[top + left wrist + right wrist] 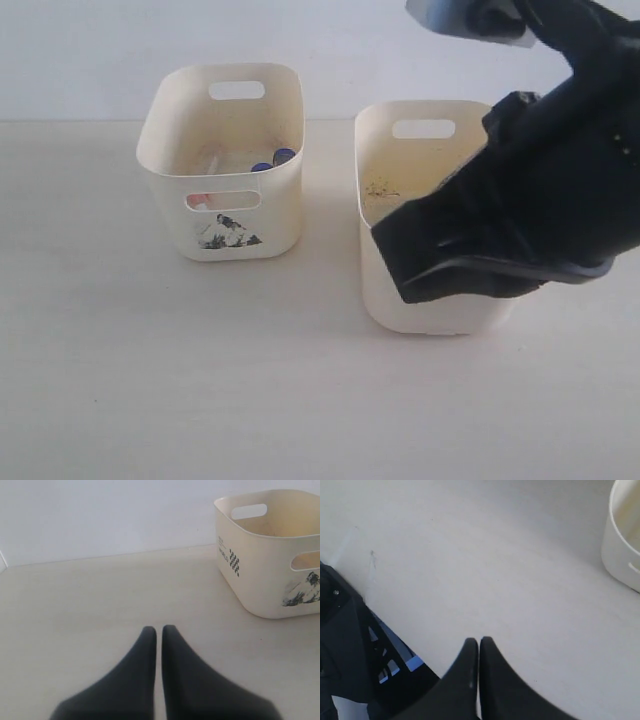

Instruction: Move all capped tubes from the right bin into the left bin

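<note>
The left bin (pixel 222 232), small and cream with a black picture on its front, holds two blue tube caps (pixel 284 155) (pixel 262 167). An orange-red cap (pixel 198 200) shows through its front slot. The larger right bin (pixel 378 150) has a dotted mark inside; no tube shows in the part I can see. My right gripper (pixel 398 268) hangs shut and empty in front of this bin, hiding much of it; in its wrist view the right gripper (pixel 479 641) is over bare table. My left gripper (pixel 159 628) is shut and empty, low over the table beside the left bin (pixel 260 575).
A cream bin wall (pixel 620 550) shows at the edge of the right wrist view. A dark frame with blue markings (pixel 365 660) stands close beside the right gripper. The pale table (pixel 200 380) stretches in front of both bins.
</note>
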Robot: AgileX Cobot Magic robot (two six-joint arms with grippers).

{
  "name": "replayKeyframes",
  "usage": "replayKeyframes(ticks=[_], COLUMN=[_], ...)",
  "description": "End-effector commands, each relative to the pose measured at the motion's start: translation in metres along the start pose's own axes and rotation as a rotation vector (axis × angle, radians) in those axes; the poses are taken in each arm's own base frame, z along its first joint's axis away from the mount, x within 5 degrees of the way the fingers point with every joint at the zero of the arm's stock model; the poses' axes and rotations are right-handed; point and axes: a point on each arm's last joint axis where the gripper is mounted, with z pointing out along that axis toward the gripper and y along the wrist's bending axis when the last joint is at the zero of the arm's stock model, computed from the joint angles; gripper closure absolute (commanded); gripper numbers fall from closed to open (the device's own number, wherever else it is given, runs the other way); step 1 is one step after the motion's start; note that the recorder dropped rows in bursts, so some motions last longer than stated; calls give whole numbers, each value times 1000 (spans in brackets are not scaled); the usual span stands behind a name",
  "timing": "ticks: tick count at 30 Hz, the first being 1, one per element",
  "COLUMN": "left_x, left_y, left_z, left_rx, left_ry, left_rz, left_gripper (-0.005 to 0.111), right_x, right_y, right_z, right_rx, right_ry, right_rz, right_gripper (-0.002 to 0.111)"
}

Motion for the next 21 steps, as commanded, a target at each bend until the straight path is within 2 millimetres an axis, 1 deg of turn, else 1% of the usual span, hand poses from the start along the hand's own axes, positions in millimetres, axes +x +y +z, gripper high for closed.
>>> replayKeyframes(ticks=[1, 3, 5, 7, 9, 11, 12, 13, 14, 15, 16, 17, 18, 19, 21], left_x=[-3, -3, -3, -3, -3, -3, -3, -3, -3, -3, -3, -3, -3, -3, -3], left_y=[0, 0, 0, 0, 0, 0, 0, 0, 0, 0, 0, 0, 0, 0, 0], left_z=[-1, -1, -1, -1, -1, -1, -1, -1, -1, -1, -1, -1, -1, -1, -1], left_rx=[1, 1, 1, 1, 1, 1, 1, 1, 1, 1, 1, 1, 1, 1, 1], left_ry=[-21, -21, -21, -21, -21, -21, -21, -21, -21, -21, -21, -21, -21, -21, -21], left_rz=[-18, -18, -18, -18, -18, -18, -18, -18, -18, -18, -18, -18, -18, -18, -18], left_gripper=[102, 102, 102, 102, 102, 102, 102, 102, 102, 102, 102, 102, 102, 102, 102], right_x=[0, -5, -11, -12, -4, 16, 39, 52, 77, 91, 113, 123, 141, 148, 168], right_y=[-1, -1, -5, -13, -24, -38, -50, -55, -60, -63, -68, -71, -77, -79, -87], right_z=[-1, -2, -6, -14, -22, -28, -27, -26, -25, -22, -17, -15, -8, -6, 0], right_rx=[13, 14, 12, 7, -14, -33, -21, -12, 0, 10, 33, 47, 79, 95, 153], right_ry=[-20, -85, -227, -399, -522, -599, -620, -630, -651, -661, -685, -706, -748, -782, -901], right_rz=[-59, -114, -117, -56, 65, 210, 302, 331, 369, 385, 404, 414, 427, 426, 391], right_gripper=[108, 108, 108, 108, 108, 108, 108, 108, 108, 108, 108, 108, 108, 108, 108])
